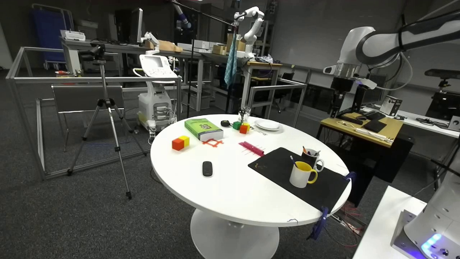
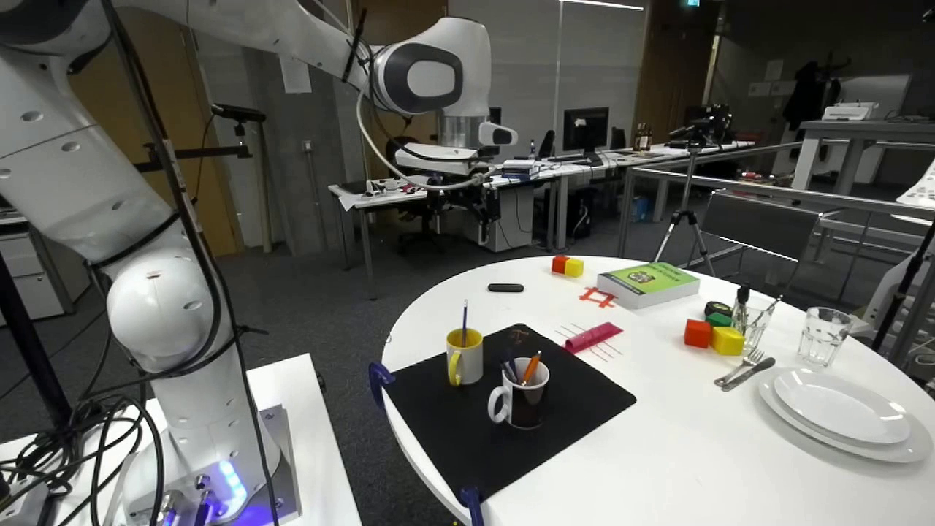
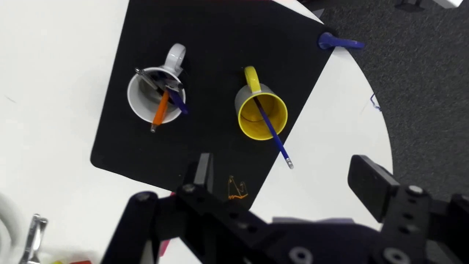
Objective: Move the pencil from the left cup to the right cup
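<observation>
The left cup is a white mug with yellow inside and a yellow handle; it stands upright on the black mat in both exterior views and in the wrist view. The blue pencil leans in it, eraser end up; it also shows in both exterior views. The right cup is white and dark outside, with white inside and handle, and holds several pens; it shows in the wrist view. My gripper is open and empty, high above the table in both exterior views.
The black mat is held at the table edge by blue clamps. Farther off on the round white table are a green book, cubes, plates, a glass and a black remote.
</observation>
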Tool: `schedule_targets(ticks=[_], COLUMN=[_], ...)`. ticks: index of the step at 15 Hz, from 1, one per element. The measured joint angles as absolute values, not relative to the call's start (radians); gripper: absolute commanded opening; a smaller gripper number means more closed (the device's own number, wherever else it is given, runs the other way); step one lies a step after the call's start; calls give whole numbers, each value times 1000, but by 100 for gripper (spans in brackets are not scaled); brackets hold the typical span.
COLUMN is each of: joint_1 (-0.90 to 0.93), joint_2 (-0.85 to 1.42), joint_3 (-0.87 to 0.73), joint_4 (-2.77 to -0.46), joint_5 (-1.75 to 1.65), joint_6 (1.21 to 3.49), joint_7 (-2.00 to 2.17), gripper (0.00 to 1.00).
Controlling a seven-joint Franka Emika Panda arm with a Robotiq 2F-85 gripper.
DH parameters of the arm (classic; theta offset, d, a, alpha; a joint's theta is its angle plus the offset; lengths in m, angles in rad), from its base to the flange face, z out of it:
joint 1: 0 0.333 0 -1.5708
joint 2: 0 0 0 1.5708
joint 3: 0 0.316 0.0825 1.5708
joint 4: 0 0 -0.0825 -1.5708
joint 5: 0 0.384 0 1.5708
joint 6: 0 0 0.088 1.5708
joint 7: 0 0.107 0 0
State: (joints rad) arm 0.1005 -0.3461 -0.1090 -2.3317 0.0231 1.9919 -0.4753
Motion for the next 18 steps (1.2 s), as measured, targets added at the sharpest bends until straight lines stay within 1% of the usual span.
schedule_targets(ticks=[3, 5, 18], joint_1=[114, 112, 105], joint_2=[-256, -229, -228], joint_3=[-109, -106, -94], joint_4=[-2316, -2313, -2313], joint_5=[82, 85, 83], joint_6=[2015, 2015, 2015], joint_7=[-603, -608, -610], gripper=[100, 100, 100])
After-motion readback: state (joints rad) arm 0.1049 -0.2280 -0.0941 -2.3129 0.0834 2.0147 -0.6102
